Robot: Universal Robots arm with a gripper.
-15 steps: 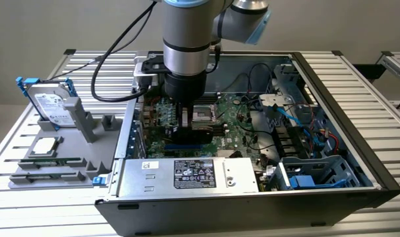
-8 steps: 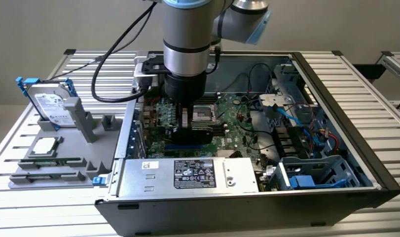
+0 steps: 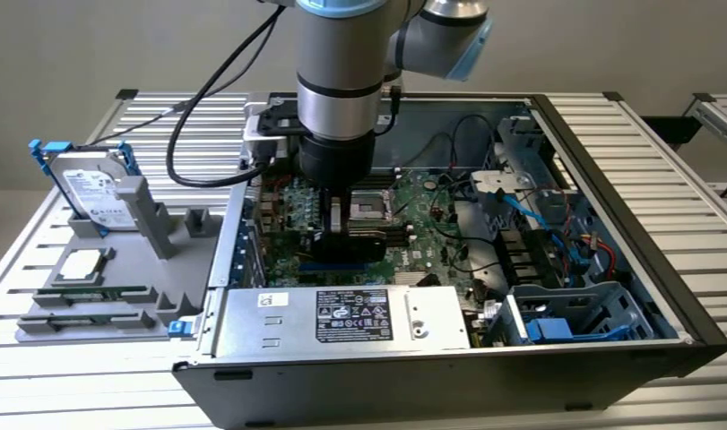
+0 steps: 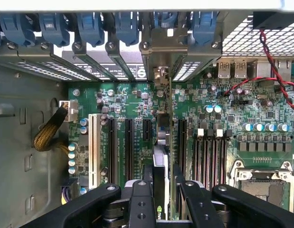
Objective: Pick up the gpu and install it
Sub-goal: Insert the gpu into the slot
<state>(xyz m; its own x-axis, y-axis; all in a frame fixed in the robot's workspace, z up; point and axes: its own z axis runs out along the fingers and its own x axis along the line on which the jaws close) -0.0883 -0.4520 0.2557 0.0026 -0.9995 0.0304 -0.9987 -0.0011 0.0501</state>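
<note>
Exterior view: on the desk (image 3: 650,143), inside the open computer case (image 3: 435,394), over the motherboard (image 3: 423,224). Opening the gripper (image 3: 339,224) around the gpu (image 4: 159,208), releasing it edge-on over the expansion slots (image 4: 129,142), bracket end toward the case's rear edge.

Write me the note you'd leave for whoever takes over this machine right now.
Jaws: opening around the gpu, releasing it edge-on.
Where: the arm reaches down into the open computer case. The card stands on edge over the motherboard, among its expansion slots.
Done: gpu picked up and brought into the case.
Left: cannot tell whether it is seated in a slot. The jaws are letting go.
</note>
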